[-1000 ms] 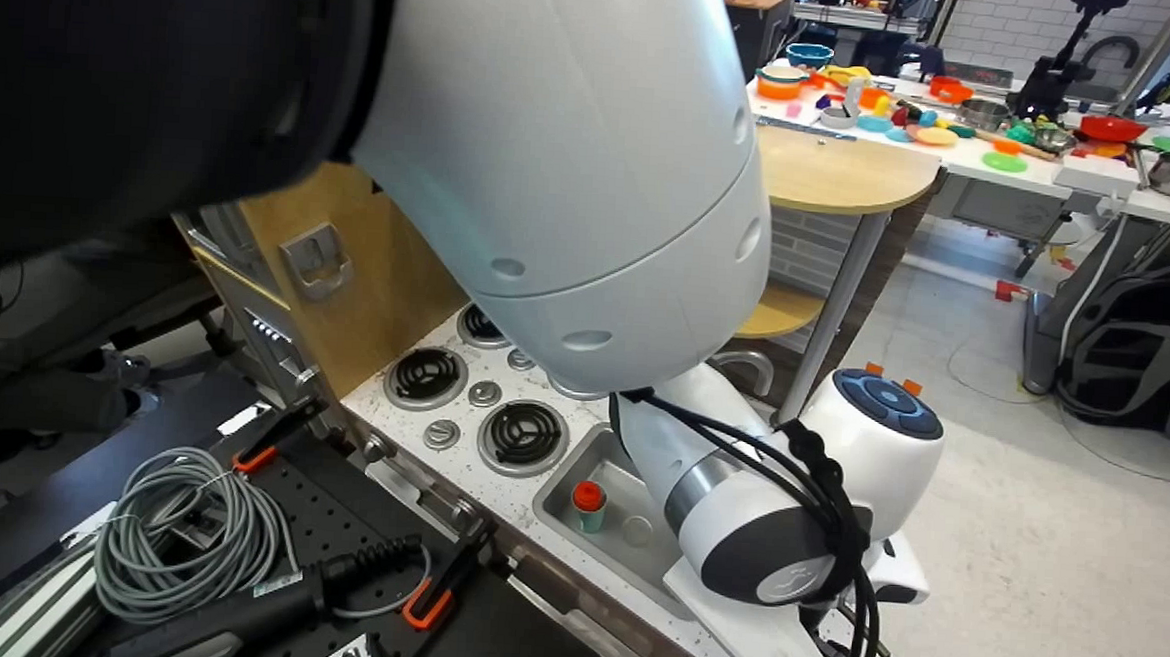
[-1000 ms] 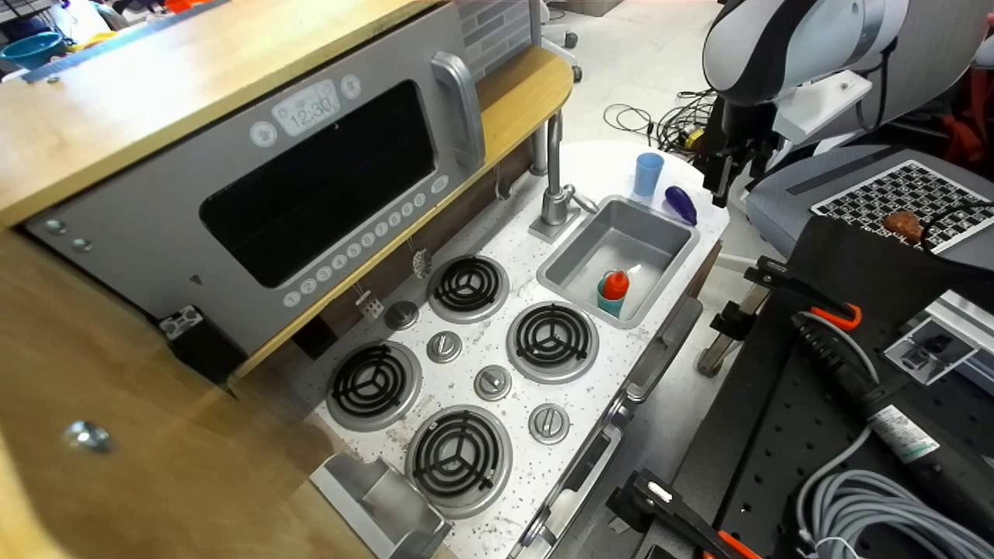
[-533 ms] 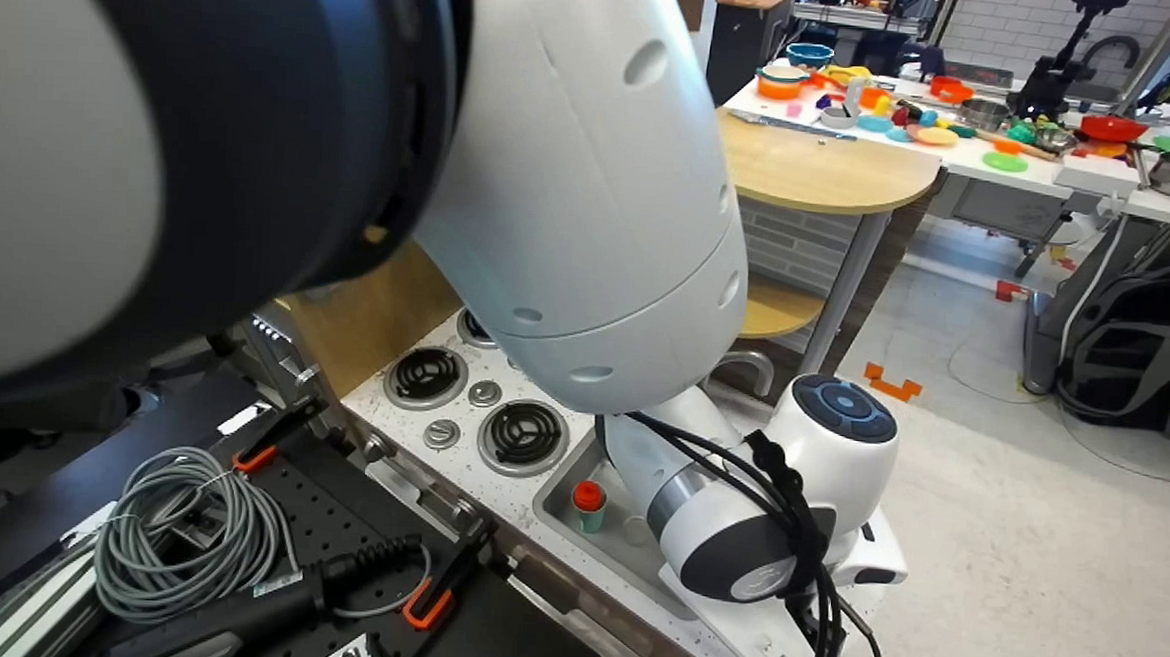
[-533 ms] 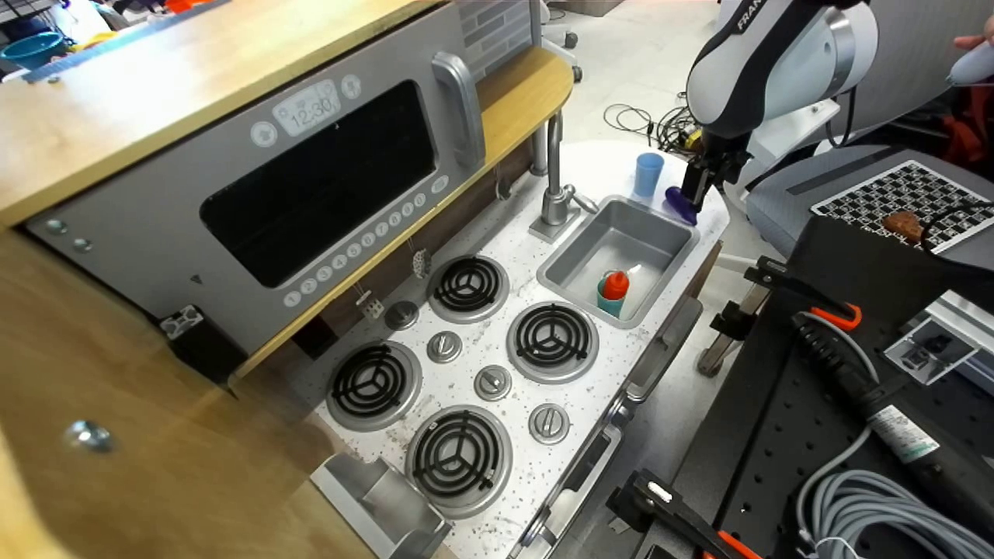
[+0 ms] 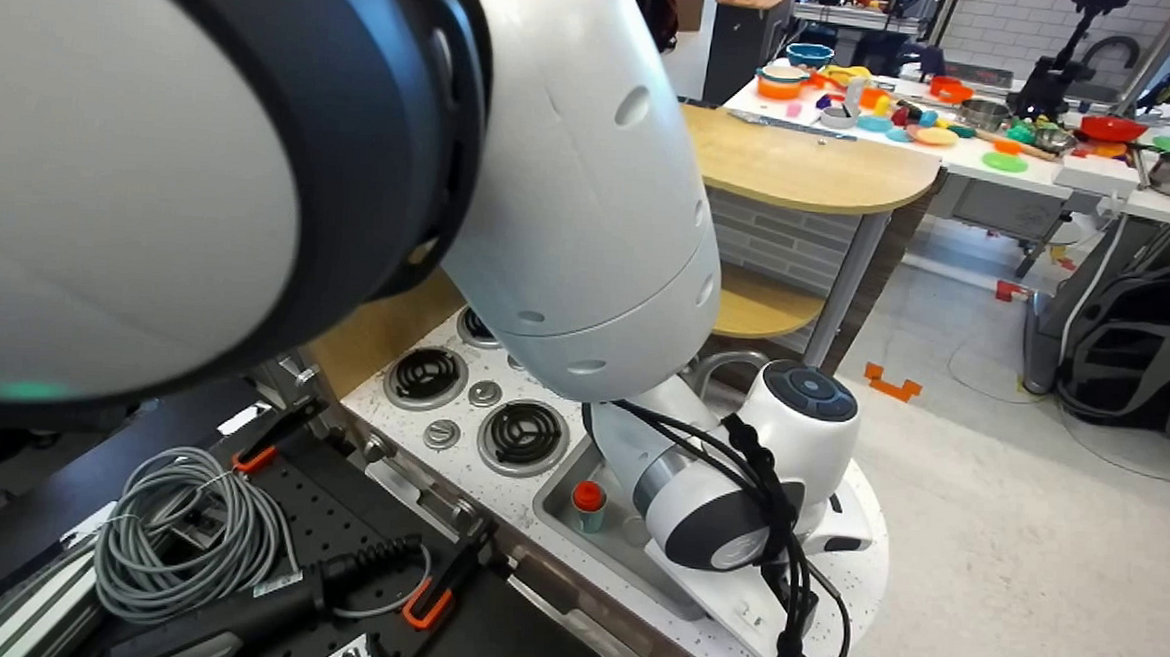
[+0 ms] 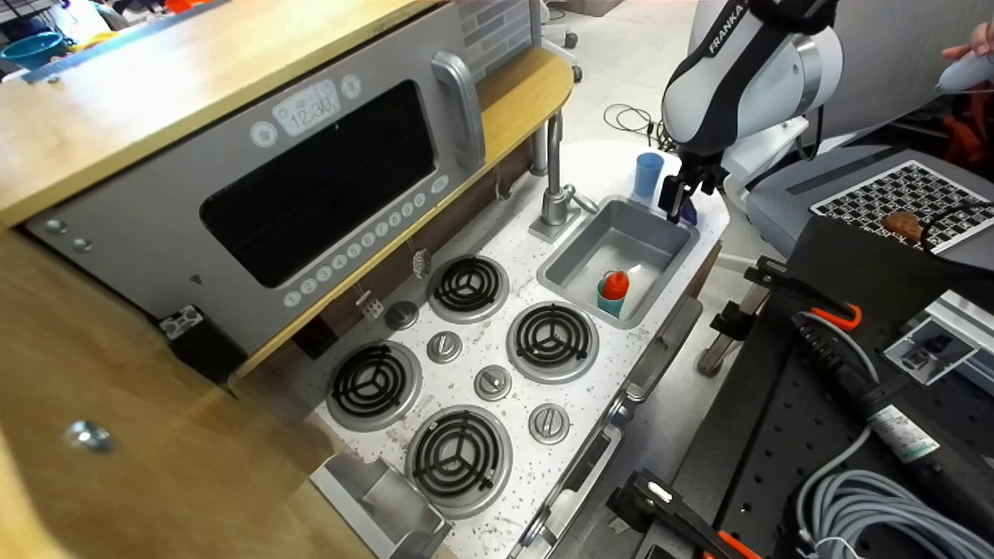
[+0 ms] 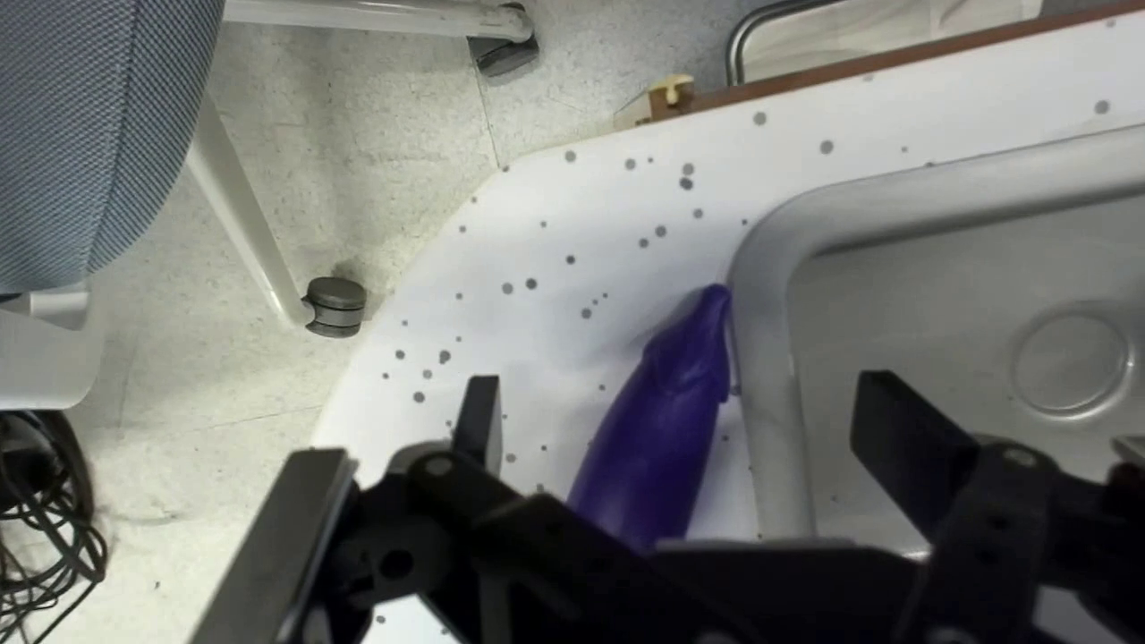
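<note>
Far left in an exterior view: grey oven front (image 6: 178, 233) with a dark window (image 6: 322, 182) and a clock display (image 6: 311, 110) reading 12:30. Next to the right, four coil burners (image 6: 458, 458) and several knobs (image 6: 492, 383), set in a white speckled worktop (image 6: 602, 167). A grey faucet (image 6: 555, 194) stands upright beside the sink (image 6: 629, 244). Within the sink, in both exterior views: one teal cup (image 6: 609, 304), upright, a red item (image 6: 616, 285) showing at its mouth (exact kind not determined).

Just past the sink, a blue cup (image 6: 648, 175) stands upright on the worktop. Near it, the gripper (image 7: 685, 416) points downward, jaws spread wide, holding nothing. Beneath it lies the purple eggplant (image 7: 653, 438), on the worktop alongside the sink, narrow end at the rim. In the wrist view the fingertips (image 7: 483, 416) show on either side of it, one over the worktop, one over the sink; its lower end is hidden by the gripper.

Farther right, a black perforated board (image 6: 784, 466) bears a clamp (image 6: 804, 287) and coiled grey cable (image 6: 877, 505). Beyond, a grey chair (image 6: 780, 213) carries a patterned sheet (image 6: 916, 190) with a brown item (image 6: 903, 226) on it.
</note>
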Available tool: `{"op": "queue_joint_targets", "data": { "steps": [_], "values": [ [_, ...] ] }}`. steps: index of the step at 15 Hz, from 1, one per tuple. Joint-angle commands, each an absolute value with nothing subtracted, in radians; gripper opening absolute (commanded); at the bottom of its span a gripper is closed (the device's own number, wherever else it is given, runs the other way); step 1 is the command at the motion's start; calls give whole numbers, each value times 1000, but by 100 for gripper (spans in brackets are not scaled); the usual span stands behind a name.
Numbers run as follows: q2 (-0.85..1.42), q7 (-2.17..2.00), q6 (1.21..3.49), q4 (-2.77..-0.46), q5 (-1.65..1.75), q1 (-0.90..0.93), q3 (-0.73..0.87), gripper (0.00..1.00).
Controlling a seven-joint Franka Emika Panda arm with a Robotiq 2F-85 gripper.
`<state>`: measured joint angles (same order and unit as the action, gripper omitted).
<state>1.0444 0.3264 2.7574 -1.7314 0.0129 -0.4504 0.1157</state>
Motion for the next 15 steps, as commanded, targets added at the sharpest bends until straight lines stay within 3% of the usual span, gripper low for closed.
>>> {"op": "queue_joint_targets", "data": {
  "steps": [1, 10, 15],
  "values": [
    [1088, 303, 2774, -1687, 27, -446, 122, 72],
    [1106, 292, 2762, -1673, 33, -431, 139, 5],
    [1075, 292, 2774, -1712, 42, -419, 150, 7]
  ]
}}
